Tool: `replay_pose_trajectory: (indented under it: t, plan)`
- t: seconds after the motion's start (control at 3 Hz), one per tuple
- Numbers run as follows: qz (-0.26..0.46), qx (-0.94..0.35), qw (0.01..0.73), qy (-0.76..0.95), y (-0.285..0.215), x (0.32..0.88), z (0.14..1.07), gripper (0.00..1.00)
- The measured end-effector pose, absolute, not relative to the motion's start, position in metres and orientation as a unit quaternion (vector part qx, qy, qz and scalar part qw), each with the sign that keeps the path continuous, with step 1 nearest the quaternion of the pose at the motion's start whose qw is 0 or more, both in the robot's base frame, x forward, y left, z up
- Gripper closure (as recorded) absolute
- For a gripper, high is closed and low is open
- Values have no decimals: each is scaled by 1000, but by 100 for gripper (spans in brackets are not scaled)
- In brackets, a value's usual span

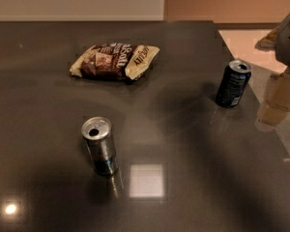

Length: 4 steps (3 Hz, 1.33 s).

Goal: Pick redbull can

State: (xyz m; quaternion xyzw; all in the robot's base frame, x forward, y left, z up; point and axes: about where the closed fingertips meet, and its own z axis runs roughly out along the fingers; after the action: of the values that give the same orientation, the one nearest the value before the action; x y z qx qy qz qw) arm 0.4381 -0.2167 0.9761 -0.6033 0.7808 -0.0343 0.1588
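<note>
The redbull can (100, 146) stands upright on the dark table (193, 178), left of the middle and toward the front. It is slim and silver with a dark blue lower band and an open silver top. My gripper (279, 98) is a pale, blurred shape at the right edge, hanging below a grey arm part (289, 35). It is well to the right of the redbull can and apart from it. It holds nothing that I can see.
A wider dark blue can (232, 83) stands upright at the right, close to the table's right edge and just left of the gripper. A brown and cream snack bag (115, 61) lies flat at the back. Light floor shows past the right edge.
</note>
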Motion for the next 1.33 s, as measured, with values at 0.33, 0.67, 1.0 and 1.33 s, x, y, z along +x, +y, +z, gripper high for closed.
replay_pose_trajectory:
  t: [0.33, 0.67, 1.0, 1.33]
  plan:
    - [-34, -603, 159, 781, -217, 438, 976, 0]
    - [-27, -612, 167, 772, -209, 437, 978, 0]
    - [6, -636, 189, 749, -182, 434, 975, 0]
    - [57, -657, 212, 721, -141, 434, 969, 0]
